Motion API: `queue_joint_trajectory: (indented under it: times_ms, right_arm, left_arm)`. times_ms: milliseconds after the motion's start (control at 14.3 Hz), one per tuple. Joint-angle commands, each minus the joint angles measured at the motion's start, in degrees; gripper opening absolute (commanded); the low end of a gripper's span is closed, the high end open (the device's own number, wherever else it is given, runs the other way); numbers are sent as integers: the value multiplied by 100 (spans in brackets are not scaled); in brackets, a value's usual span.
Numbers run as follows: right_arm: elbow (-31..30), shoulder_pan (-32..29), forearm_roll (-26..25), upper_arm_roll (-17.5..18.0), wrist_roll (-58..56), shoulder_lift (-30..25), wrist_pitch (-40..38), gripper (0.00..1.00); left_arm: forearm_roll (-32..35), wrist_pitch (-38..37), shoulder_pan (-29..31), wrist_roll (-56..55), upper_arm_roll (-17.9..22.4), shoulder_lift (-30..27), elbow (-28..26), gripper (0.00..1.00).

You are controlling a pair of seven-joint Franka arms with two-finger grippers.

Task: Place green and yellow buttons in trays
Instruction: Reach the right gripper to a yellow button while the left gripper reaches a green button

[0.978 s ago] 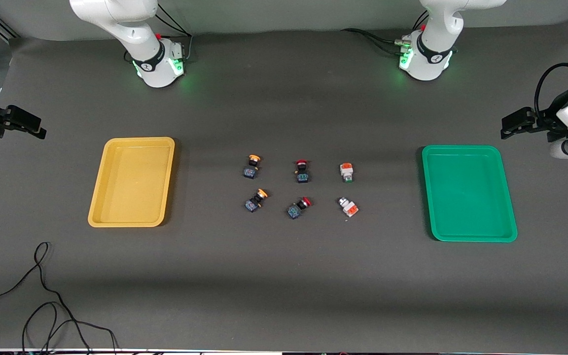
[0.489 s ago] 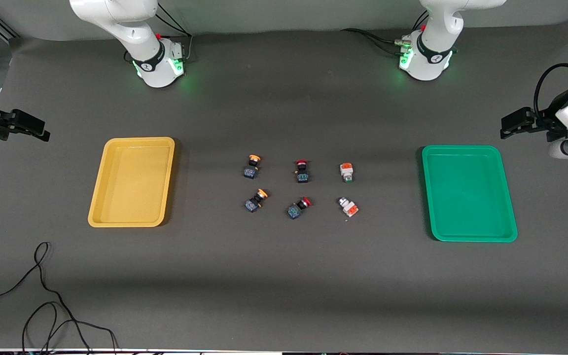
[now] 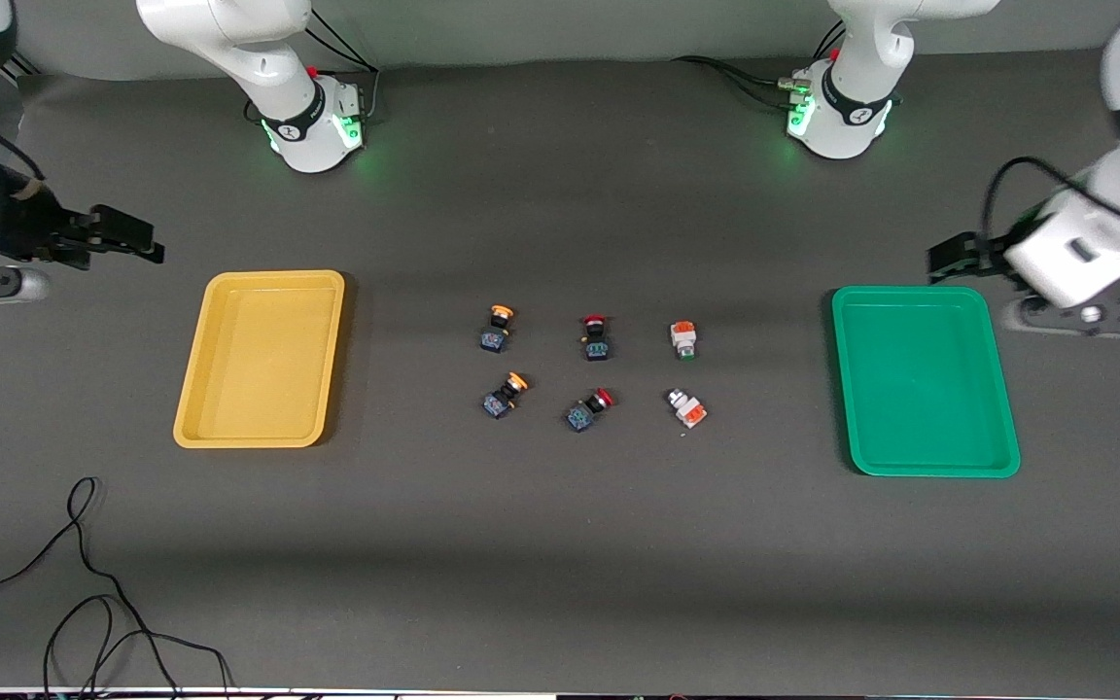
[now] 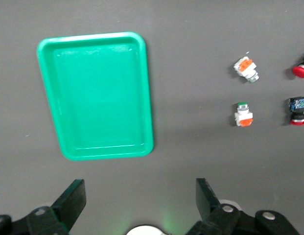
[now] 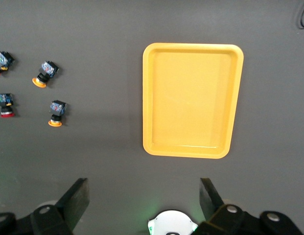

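Observation:
Two yellow-capped buttons and two white-and-orange buttons lie on the mat between the trays. The yellow tray is toward the right arm's end, the green tray toward the left arm's end; both are empty. My right gripper is open and empty, up over the mat beside the yellow tray. My left gripper is open and empty, up over the mat at the green tray's rim. The wrist views show the yellow-capped and white-and-orange buttons.
Two red-capped switches lie between the yellow-capped and white-and-orange pairs. A black cable loops on the mat near the front camera at the right arm's end. The arm bases stand at the table's edge.
Both grippers have moved inward toward the trays, the right toward the yellow tray, the left toward the green tray. Buttons and trays have not moved.

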Motion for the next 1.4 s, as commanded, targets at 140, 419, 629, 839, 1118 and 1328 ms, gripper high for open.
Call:
queue_joint_trajectory:
  times_ms: [140, 419, 629, 839, 1118, 1328]
  right_arm:
    - [-1079, 706, 378, 14, 1217, -74, 1272, 100]
    - [-1416, 1525, 405, 14, 1844, 698, 2312, 100]
    - [-1415, 2051, 449, 14, 2378, 1375, 3040, 100]
    - [-1424, 2772, 467, 5, 3409, 1903, 3622, 100]
    - [-1468, 3230, 484, 5, 3876, 2352, 4026, 100]
    - [-1705, 3406, 528, 14, 4113, 2572, 4614, 100]
  left_arm:
    - [-16, 1232, -1083, -1306, -10, -67, -978, 100]
    - [-34, 2508, -2050, -2467, -28, 126, -1604, 100]
    - [-103, 2615, -2333, -2566, -45, 311, -1622, 100]
    - [-174, 3236, -2395, -2574, -54, 512, -2033, 100]
    - [-192, 4169, -2500, -2856, -63, 1363, -2325, 100]
    - [-192, 4741, -2518, -2873, -63, 1901, -2325, 100]
